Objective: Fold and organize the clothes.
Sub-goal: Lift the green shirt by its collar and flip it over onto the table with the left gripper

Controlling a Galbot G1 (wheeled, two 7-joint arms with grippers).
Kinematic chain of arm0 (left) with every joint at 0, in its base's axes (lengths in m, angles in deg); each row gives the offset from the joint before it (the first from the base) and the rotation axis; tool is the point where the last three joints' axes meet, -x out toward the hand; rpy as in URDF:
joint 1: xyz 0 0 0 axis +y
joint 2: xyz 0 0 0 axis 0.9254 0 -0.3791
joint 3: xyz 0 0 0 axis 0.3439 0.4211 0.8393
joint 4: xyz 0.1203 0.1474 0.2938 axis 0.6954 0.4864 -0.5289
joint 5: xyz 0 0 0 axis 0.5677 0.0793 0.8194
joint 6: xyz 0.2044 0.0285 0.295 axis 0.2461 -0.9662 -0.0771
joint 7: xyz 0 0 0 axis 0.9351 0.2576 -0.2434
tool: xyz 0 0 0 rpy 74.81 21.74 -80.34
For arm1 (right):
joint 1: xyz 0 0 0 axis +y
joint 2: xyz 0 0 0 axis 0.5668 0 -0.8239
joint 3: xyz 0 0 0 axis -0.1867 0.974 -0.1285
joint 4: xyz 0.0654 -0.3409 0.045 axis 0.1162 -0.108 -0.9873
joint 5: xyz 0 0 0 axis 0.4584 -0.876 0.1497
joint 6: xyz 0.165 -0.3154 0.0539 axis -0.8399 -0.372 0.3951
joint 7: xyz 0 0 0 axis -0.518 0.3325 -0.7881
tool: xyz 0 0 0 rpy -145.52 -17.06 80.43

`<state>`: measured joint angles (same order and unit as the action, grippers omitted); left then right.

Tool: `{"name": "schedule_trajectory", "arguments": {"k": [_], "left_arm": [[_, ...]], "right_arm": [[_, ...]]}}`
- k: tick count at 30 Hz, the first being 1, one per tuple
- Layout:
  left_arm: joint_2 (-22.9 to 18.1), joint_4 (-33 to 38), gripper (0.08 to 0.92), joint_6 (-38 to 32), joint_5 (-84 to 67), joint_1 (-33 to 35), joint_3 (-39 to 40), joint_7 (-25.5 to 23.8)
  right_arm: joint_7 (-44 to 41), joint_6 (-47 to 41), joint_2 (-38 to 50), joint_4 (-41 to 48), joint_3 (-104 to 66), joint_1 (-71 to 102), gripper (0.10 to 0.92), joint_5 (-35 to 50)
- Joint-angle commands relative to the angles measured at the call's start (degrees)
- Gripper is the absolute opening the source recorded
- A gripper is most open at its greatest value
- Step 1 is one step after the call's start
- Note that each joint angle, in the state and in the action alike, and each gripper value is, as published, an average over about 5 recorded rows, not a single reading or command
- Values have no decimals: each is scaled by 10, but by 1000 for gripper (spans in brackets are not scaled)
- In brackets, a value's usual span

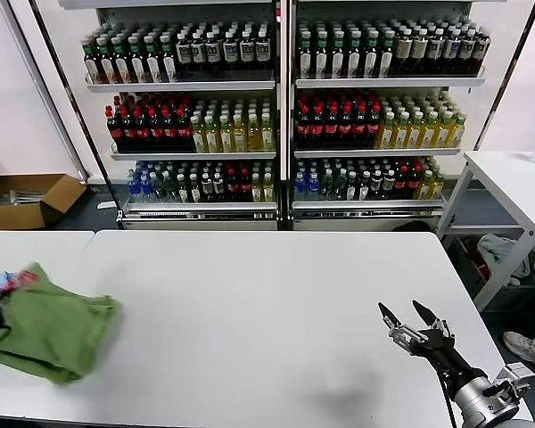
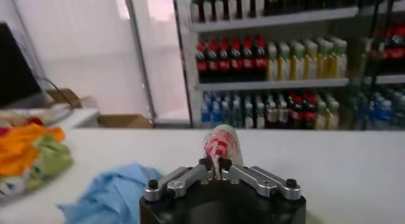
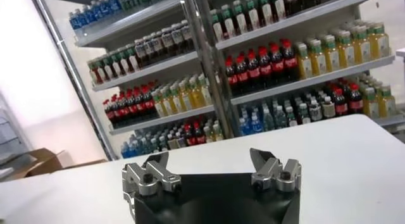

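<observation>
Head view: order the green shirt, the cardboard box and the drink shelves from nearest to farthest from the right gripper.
1. Drink shelves: straight across the table from the right gripper, behind its far edge.
2. Green shirt: far left of the table, at its near corner.
3. Cardboard box: on the floor past the table's far-left corner.

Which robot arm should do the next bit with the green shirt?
Probably the left. The left gripper is already pinched shut on the green shirt at the table's left edge. The right gripper hangs open, far across the table.
</observation>
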<state>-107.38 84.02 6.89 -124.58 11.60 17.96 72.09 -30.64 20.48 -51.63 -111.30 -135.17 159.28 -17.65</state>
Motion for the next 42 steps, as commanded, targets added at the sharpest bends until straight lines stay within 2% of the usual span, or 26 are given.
{"name": "schedule_trajectory", "arguments": {"k": [1,4,7,9,12,17,23,28,33,42], "left_arm": [[5,119,111,21,-19,-1,-31,99],[-47,195,111,28,-11,-21,97,159],[-95,222,111,21,25,-50,275,206],[-127,213,111,10,55,-67,388,231],[-172,181,111,-8,86,-86,513,255],[-217,160,111,-16,58,-144,631,294],[-247,150,111,-18,-18,-218,679,318],[-242,148,111,-33,-82,-246,663,329],[-214,161,132,-41,-95,-236,619,267],[-188,187,376,-62,-54,-203,549,186]], "right_arm": [[-1,2,0,1,-6,0,823,2],[-1,4,0,-3,-15,6,823,3],[-1,4,-1,-8,-23,13,823,3],[0,4,-1,-14,-30,18,823,3],[1,3,0,-23,-42,27,823,3],[6,-4,-1,-40,-45,34,823,5],[17,-17,-2,-50,-7,29,823,-18],[26,-29,2,-53,38,21,823,-46],[37,-45,15,-49,88,8,823,-79],[74,-83,36,-19,195,-73,823,-88]]}}
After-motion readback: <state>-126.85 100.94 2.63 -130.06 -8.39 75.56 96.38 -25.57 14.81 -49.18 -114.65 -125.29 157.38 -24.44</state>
